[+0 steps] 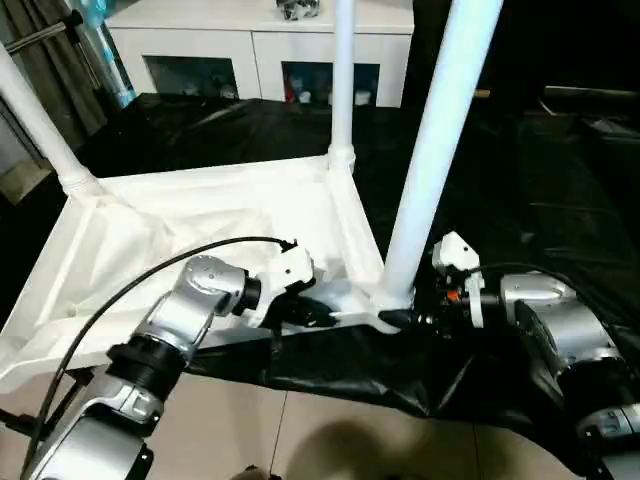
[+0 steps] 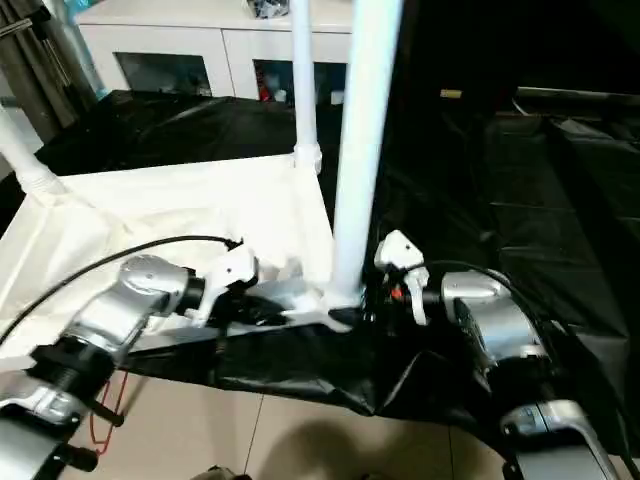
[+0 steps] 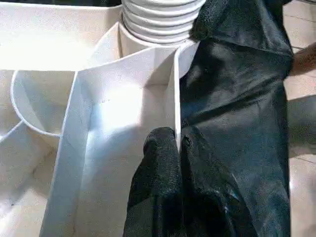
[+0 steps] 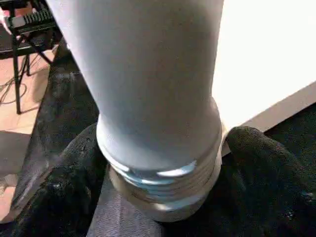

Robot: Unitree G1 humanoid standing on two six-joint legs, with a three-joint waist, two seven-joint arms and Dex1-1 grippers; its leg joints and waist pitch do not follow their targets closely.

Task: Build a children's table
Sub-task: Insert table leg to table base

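Right now your tabletop lies upside down on the black sheet spread over a raised table, ribbed underside up, just in front of the white cabinet. Three legs stand up out of its corner sockets: the near leg at the corner closest to you, a second leg at the far corner toward the cabinet, a third leg at the far corner on your left side.

Left gripper sits on the tabletop's near edge, just beside the near leg's socket. Its fingers are pressed together, pinching a thin upright rib of the tabletop's wall; the leg's threaded base shows right past the fingertips in the left wrist view.

Right gripper is on the other side of the near leg, low at its base. Its fingers are spread wide, one on each side of the leg's threaded collar; whether they touch it you can't tell from the right wrist view.

Beige floor tiles show at the sheet's near edge, below the tabletop's near corner. A black cable arcs over your left forearm above the tabletop.
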